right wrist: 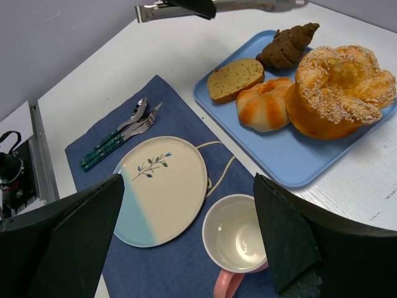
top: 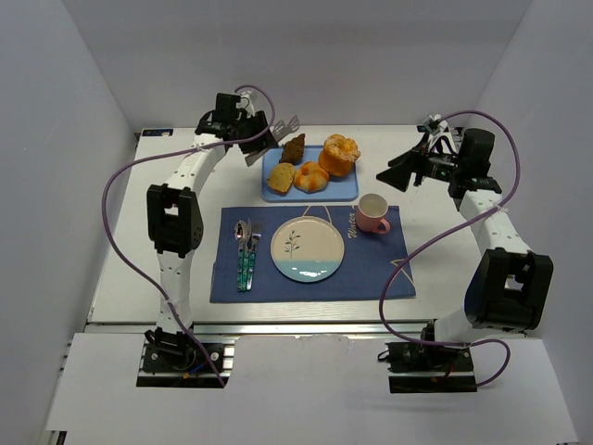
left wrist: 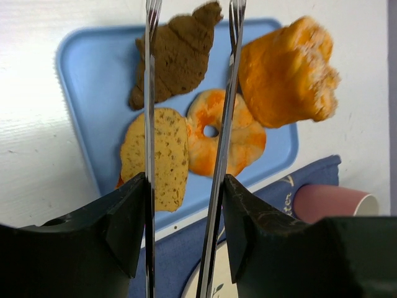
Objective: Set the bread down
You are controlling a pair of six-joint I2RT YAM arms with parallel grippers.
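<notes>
The bread (top: 293,148) is a small dark brown pointed pastry at the back of the blue tray (top: 345,190). It also shows in the left wrist view (left wrist: 177,53) and the right wrist view (right wrist: 286,45). My left gripper (top: 250,139) (left wrist: 185,181) is half open, with metal tongs (top: 283,127) (left wrist: 149,93) between its fingers. The tongs' arms stand apart, above the bread and not touching it. My right gripper (top: 394,173) (right wrist: 188,180) is open and empty, hovering right of the tray above the pink cup (top: 373,213).
The tray also holds a pale cake slice (top: 281,176), a small ring bun (top: 311,178) and a big golden bun (top: 339,155). A blue mat (top: 371,269) carries a cream and blue plate (top: 308,248), the cup and cutlery (top: 246,250).
</notes>
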